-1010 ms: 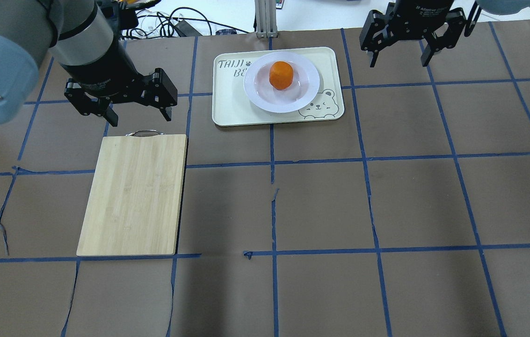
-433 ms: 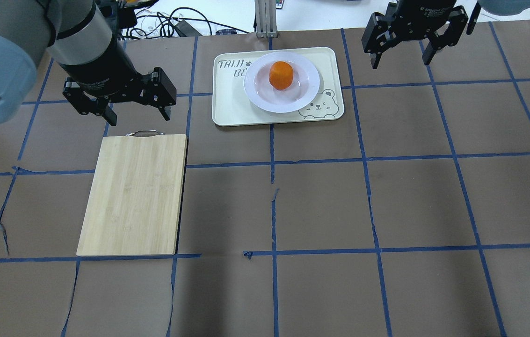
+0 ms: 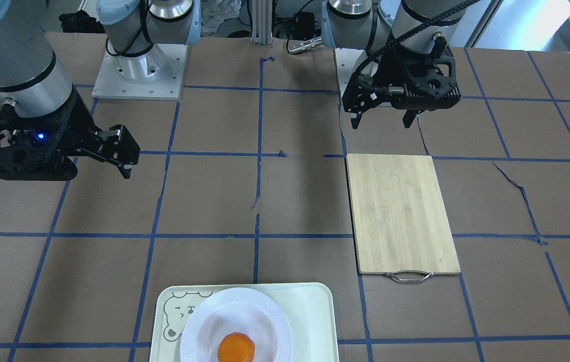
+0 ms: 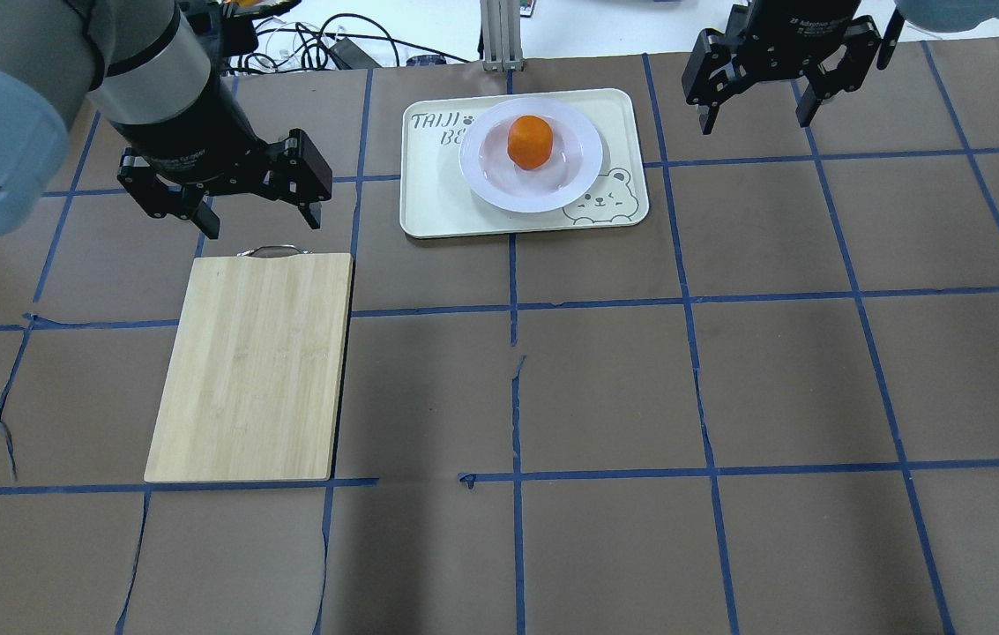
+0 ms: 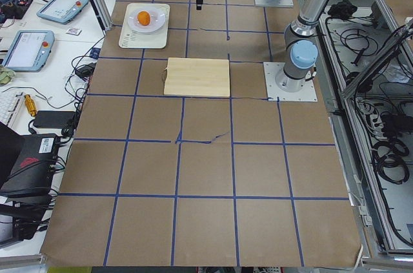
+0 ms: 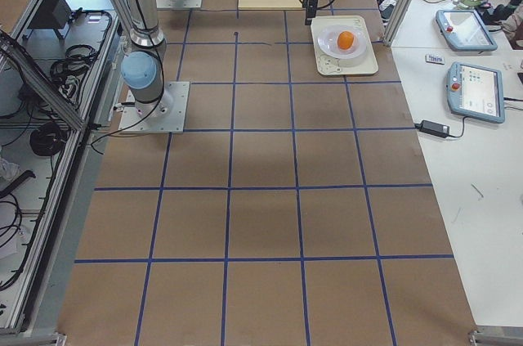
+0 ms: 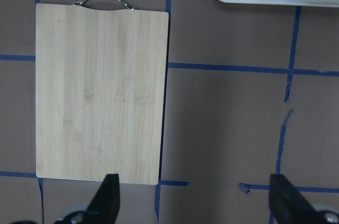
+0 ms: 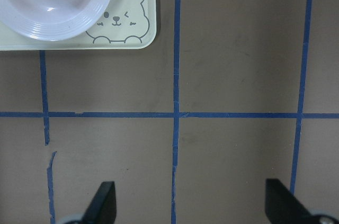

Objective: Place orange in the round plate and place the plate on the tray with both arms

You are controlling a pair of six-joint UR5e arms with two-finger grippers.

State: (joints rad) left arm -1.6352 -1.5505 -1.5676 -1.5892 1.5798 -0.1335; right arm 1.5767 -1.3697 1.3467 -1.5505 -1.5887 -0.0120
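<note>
Orange [image 4: 530,141] free of both fingers: left gripper [image 4: 263,220] and right gripper [image 4: 755,119] spread wide, empty, off either side of tray [image 4: 433,194]. Fruit sits in round plate [image 4: 583,172] on tray, unmoved this last second; grippers only drifting. Task looks complete.

The round plate [image 4: 585,159] is glossy white ceramic, and the tray [image 4: 437,198] is smooth pale plastic. The cutting board [image 4: 252,366] is light bamboo with a wire metal handle [image 4: 270,250]. The bench [image 4: 781,379] is smooth and matt brown, under blue tape [image 4: 605,304] torn in places.
</note>
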